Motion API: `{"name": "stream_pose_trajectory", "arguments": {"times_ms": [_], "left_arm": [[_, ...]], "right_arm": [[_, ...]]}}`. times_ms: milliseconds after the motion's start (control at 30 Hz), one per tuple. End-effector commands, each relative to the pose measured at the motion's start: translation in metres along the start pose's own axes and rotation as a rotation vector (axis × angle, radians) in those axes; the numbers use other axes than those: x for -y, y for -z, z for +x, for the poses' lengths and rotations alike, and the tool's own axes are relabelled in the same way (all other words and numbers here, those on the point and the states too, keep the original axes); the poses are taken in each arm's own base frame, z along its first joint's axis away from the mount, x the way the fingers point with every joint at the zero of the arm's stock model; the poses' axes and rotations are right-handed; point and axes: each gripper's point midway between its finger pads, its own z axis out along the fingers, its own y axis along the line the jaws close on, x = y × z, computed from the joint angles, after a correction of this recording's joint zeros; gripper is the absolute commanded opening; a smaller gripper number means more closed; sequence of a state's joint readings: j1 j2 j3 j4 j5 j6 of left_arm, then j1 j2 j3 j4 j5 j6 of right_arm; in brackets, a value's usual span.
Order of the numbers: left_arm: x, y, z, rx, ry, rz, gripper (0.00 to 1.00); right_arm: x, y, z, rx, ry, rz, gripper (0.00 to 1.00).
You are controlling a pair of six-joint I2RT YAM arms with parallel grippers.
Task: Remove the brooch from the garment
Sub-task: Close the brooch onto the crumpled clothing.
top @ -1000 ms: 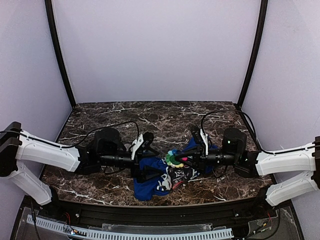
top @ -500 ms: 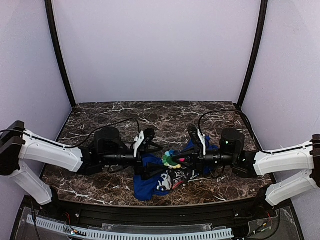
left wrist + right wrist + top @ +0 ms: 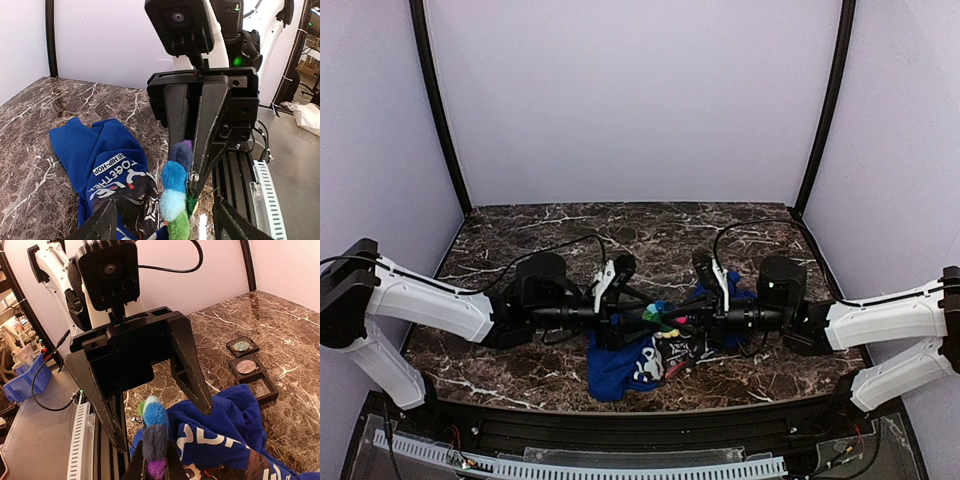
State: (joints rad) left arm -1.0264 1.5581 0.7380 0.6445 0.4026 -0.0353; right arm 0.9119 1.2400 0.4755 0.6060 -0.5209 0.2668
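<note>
The brooch (image 3: 659,317) is a fuzzy pin in green, pale blue, blue and purple segments. My right gripper (image 3: 674,322) is shut on it and holds it above the blue printed garment (image 3: 620,365) on the marble table. In the right wrist view the fingers (image 3: 135,466) pinch the brooch's purple end (image 3: 156,432). My left gripper (image 3: 638,318) is open, facing the right one, its jaws on either side of the brooch without touching it. The left wrist view shows the brooch (image 3: 176,185), a bare thin pin sticking out beside it, and the garment (image 3: 100,155) below.
Three small dark square trays (image 3: 247,366) lie in a row on the marble beyond the garment. The table's front rail (image 3: 620,425) runs just below the arms. Purple walls enclose the back and sides.
My left gripper has moved right towards the brooch and now brackets it. My right gripper has carried the brooch slightly left. The garment has barely moved.
</note>
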Motion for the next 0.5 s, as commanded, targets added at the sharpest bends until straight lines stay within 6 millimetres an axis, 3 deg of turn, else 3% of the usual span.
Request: {"name": "stream_pose_trajectory", "arguments": {"times_ms": [0, 467], "left_arm": [[0.0037, -0.0032, -0.0128, 0.027, -0.009, 0.022, 0.66], [0.001, -0.005, -0.0143, 0.025, 0.002, 0.01, 0.53]], "right_arm": [[-0.005, -0.0034, -0.0142, 0.036, 0.031, -0.01, 0.0], [-0.0062, -0.0036, -0.0139, 0.032, 0.035, -0.007, 0.0]]}}
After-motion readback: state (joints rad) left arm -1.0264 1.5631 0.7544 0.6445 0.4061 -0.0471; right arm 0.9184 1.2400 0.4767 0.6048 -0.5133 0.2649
